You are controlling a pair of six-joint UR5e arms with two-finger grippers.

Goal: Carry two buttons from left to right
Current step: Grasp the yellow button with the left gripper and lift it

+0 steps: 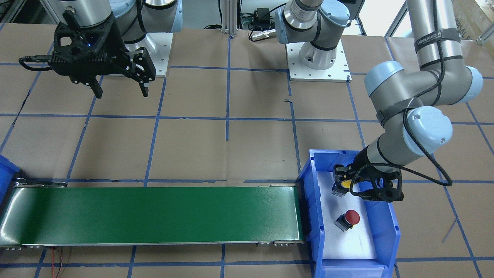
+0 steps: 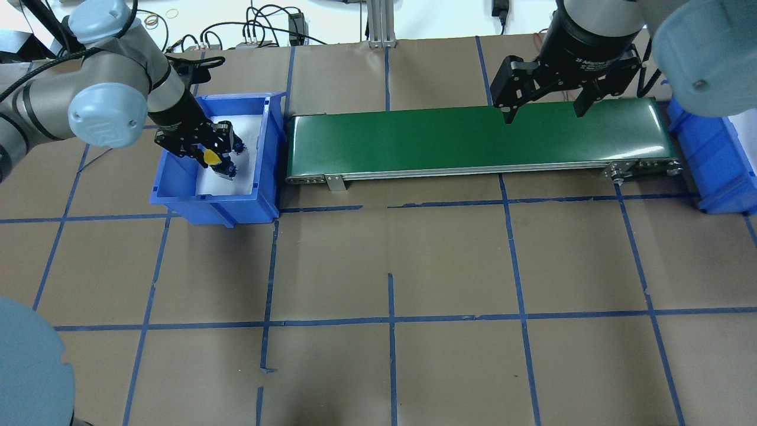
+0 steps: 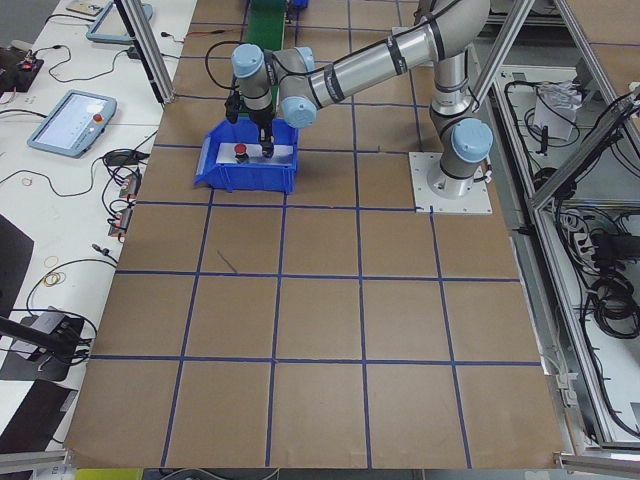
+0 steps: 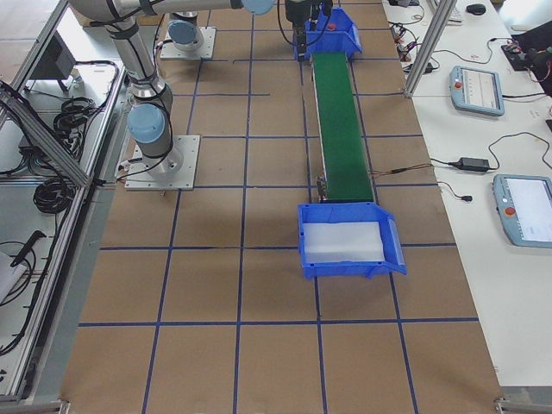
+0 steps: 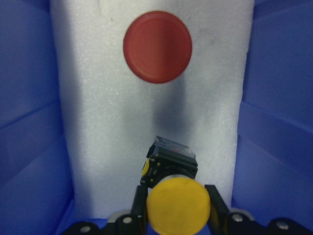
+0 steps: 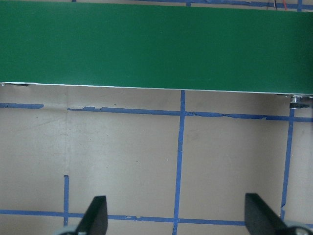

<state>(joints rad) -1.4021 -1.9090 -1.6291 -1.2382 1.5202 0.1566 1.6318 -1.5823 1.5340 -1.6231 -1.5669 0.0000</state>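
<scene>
The left gripper (image 1: 342, 188) is down inside the blue bin (image 1: 308, 208), its jaws closed narrowly on the yellow button (image 5: 178, 205), one finger at each side of it just behind the cap, and the dark body points away from the palm. In the wrist view the bin walls rise close on both sides of the jaws, with more open room ahead than sideways. Under the jaws lies the white foam pad (image 1: 347, 243); whether the held button touches it or hangs just clear cannot be told. Ahead of the jaws and apart from them, the red button (image 1: 349, 219) stands cap up on the same foam (from the wrist only its cap shows). Beyond one side wall of the bin, the green conveyor belt (image 1: 154, 214) starts just beside it.

The right gripper (image 2: 543, 112) hangs above the brown table (image 2: 449, 266), jaws spread wide with nothing between them. In its own wrist view bare paper crossed by blue tape lies below the jaws and the belt's long edge ahead. A second blue bin (image 4: 349, 269) with a white liner sits at the belt's other end
</scene>
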